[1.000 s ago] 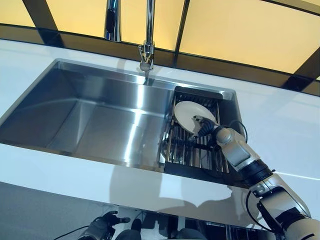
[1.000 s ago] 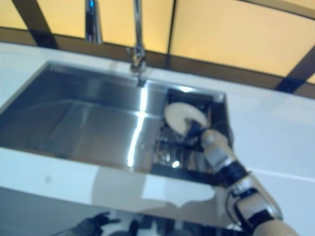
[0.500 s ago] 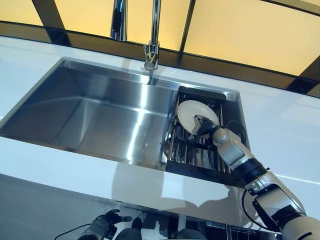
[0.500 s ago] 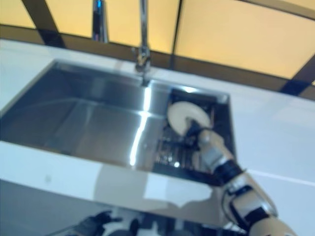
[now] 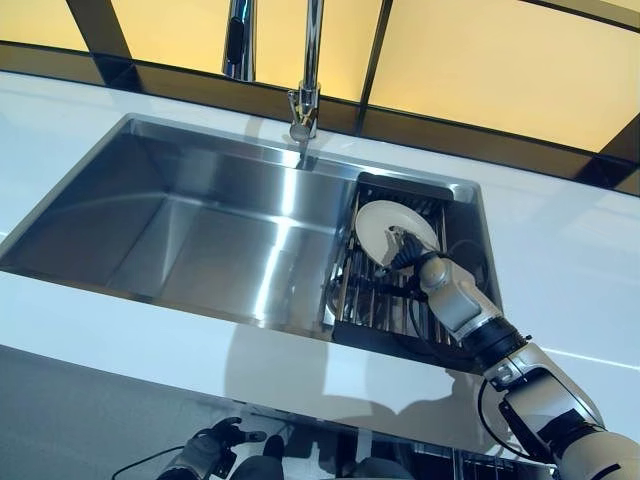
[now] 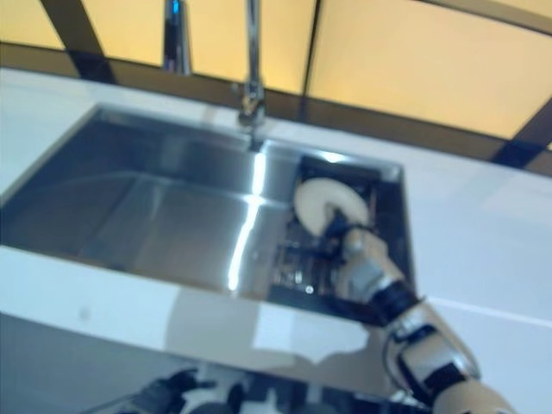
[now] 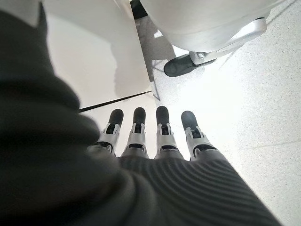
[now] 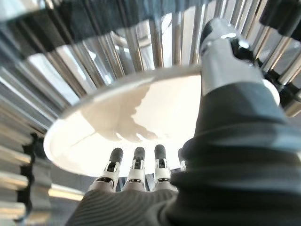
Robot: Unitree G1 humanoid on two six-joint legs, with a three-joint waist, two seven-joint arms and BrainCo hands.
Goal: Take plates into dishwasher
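Observation:
A white plate (image 5: 384, 224) lies tilted in the dark dish rack (image 5: 385, 308) at the right end of the steel sink (image 5: 200, 240). My right hand (image 5: 413, 256) reaches down into the rack and lies against the plate's lower right face. In the right wrist view its fingers (image 8: 136, 165) are straight, with dark tips at the plate's (image 8: 141, 113) lower rim, and the thumb (image 8: 221, 52) lies across the plate's edge. My left hand (image 5: 208, 453) hangs low below the counter front, open and empty; its fingers (image 7: 162, 134) point at the floor.
A tall faucet (image 5: 308, 70) stands behind the sink, left of the rack. White counter (image 5: 560, 260) surrounds the sink. The rack's metal bars (image 8: 84, 56) run beneath the plate. A dark window ledge runs along the back.
My right hand has edged a little further onto the plate. The whole picture shifted slightly since one second ago, so the camera moved. The left hand stays low.

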